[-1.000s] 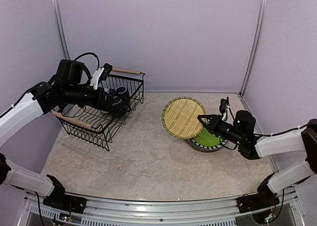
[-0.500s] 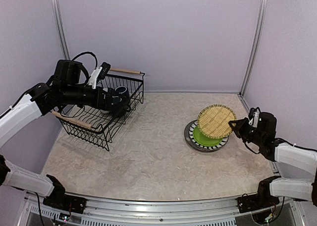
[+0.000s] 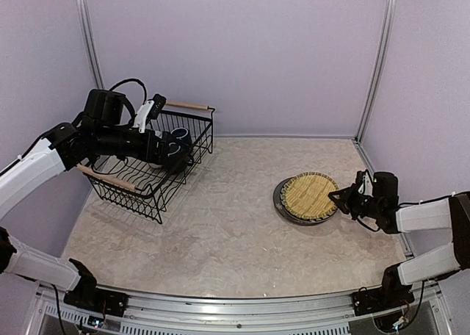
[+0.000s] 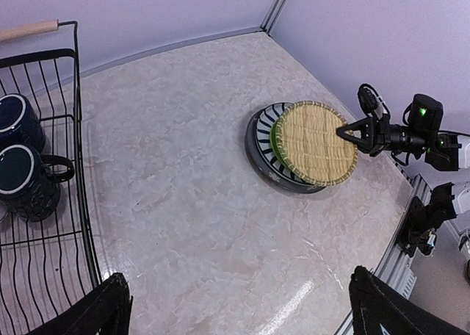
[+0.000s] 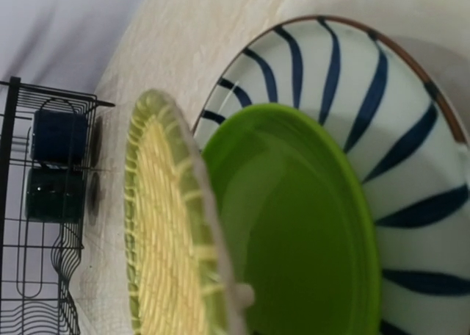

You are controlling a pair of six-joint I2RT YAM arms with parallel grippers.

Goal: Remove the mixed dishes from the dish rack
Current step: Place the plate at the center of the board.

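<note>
1. The bench (image 3: pixel 220 225) is a pale, marbled stone-look slab, enclosed by plain lilac walls (image 3: pixel 235 56) with metal posts in the corners.
2. The dish rack (image 3: pixel 132 195), a rectangular basket of black wire with light wooden bar handles (image 3: pixel 110 177), sits at about 10 o'clock on the bench in the top view.
3. Inside it, a dark blue mug (image 4: pixel 18 122) and a dark green mug (image 4: pixel 26 181) stand side by side (both glossy).
4. At 3 o'clock lies a stack of round plates: a dark grey plate (image 4: pixel 288 187) at the bottom, then a striped plate (image 5: pixel 411 129), then a green plate (image 5: pixel 308 225).
5. The woven straw plate (image 3: pixel 307 195) tilts over the green one, its 3 o'clock rim pinched in the clenched right gripper (image 3: pixel 340 197).
6. The left gripper (image 4: pixel 242 317) hangs over the rack, spread wide, holding nothing.
</note>
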